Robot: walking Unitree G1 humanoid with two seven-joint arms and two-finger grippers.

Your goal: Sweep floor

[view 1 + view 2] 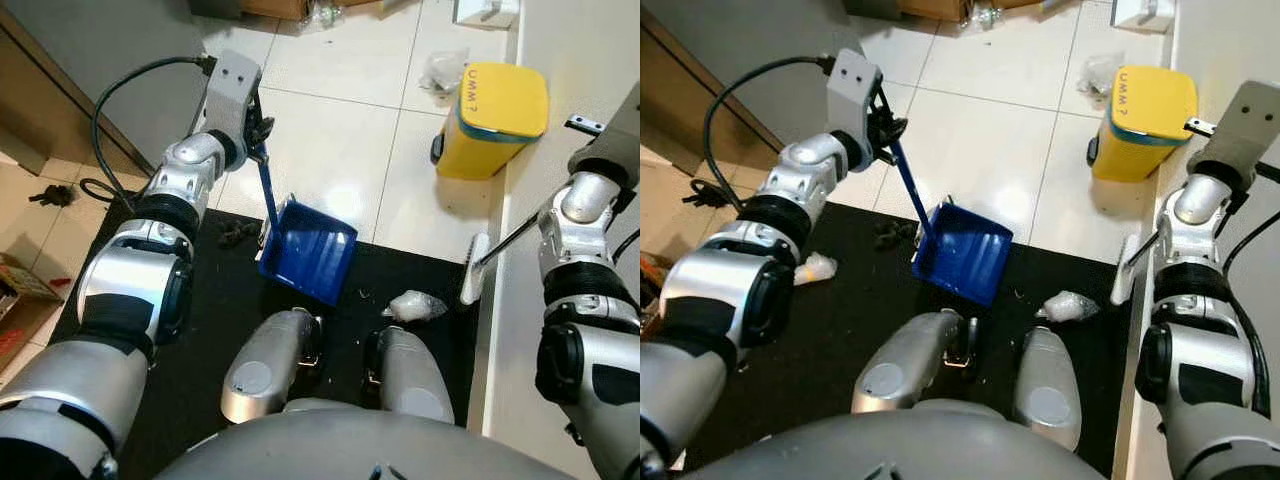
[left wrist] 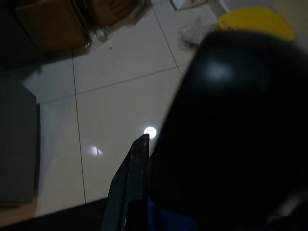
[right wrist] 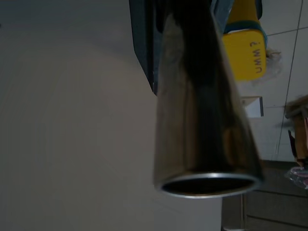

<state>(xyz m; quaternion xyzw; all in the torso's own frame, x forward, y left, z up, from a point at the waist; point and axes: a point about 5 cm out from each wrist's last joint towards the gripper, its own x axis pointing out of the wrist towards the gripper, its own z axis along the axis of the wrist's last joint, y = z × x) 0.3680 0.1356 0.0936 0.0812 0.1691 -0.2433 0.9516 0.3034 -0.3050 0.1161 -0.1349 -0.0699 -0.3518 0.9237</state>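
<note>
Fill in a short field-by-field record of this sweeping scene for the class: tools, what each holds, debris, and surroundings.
left tool: shut on the dustpan handle
dustpan: blue, resting on the black mat's edge, mouth facing the robot's feet
right tool: grips a metal broom handle
broom head: white, at the mat's right edge
debris: crumpled white wad on the mat, dark clump left of the dustpan
black mat: under the robot's feet
bin: yellow, on white tiles
</note>
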